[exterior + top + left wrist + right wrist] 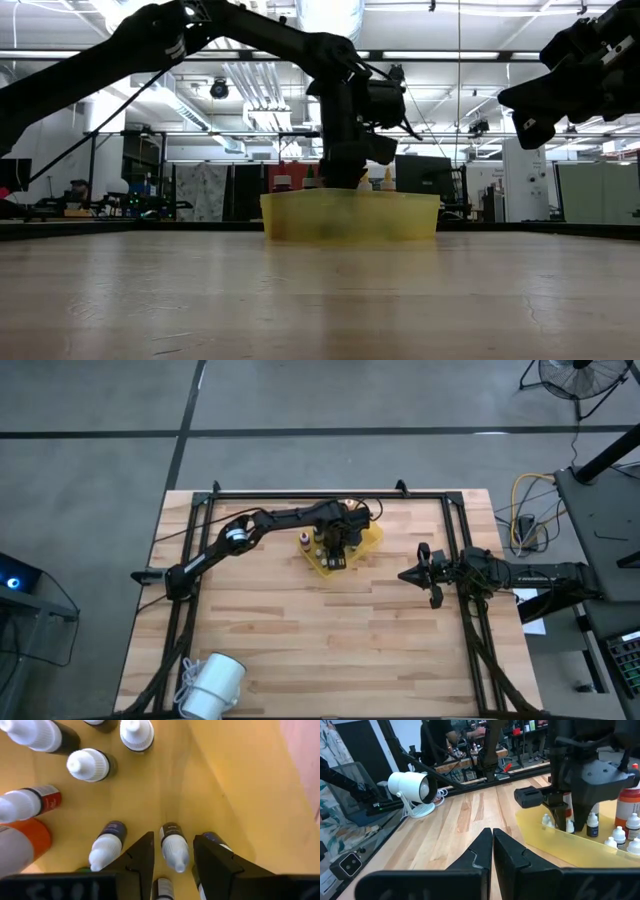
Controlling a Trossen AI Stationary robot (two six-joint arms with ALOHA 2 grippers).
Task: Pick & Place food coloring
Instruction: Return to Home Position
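Note:
Several small food coloring bottles with white pointed caps and dark bodies stand upright in a yellow tray at the middle of the table's far half. My left gripper points straight down into the tray, open. One bottle stands on the tray floor between its fingers, with a narrow gap on each side. Other bottles stand around it, one with a red label. My right gripper is shut with nothing in it, level above the table's right side.
A taller orange-labelled bottle stands at the tray's edge. A white lamp lies at the near left corner of the table. A black frame runs along the far and side edges. Bare wood lies in front of the tray.

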